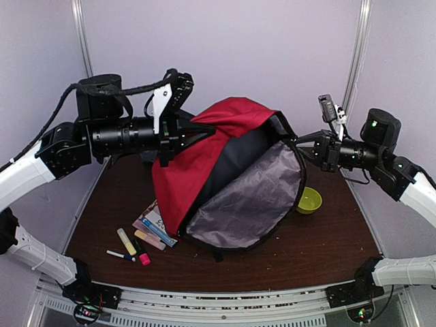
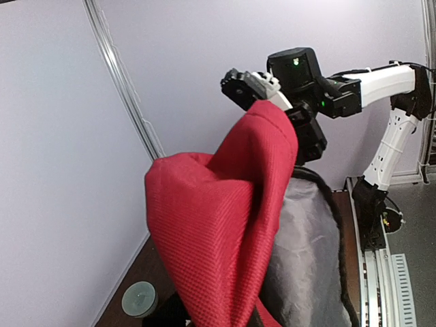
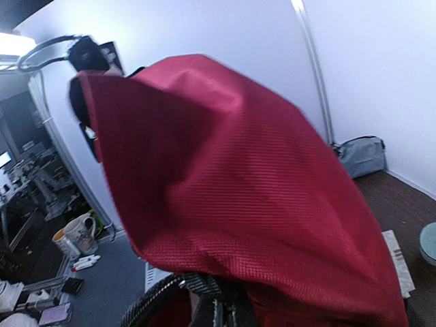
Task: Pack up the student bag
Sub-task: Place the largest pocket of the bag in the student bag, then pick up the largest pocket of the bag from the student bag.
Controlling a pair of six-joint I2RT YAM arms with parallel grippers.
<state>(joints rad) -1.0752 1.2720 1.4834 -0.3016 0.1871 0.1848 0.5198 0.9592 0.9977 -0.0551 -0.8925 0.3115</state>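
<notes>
The student bag (image 1: pixel 194 180), a large red fabric backpack, is held up by both grippers over the middle of the dark brown table (image 1: pixel 334 238) with its main compartment unzipped and gaping toward the camera. The grey inner lining (image 1: pixel 255 197) spills forward as a broad flap edged by a black zipper, with a darker panel behind it. The red top is pulled into a peak at the left gripper (image 1: pixel 195 129), and the black rim on the opposite side is drawn to the right gripper (image 1: pixel 304 142). The bag's lower edge hangs above the tabletop.
</notes>
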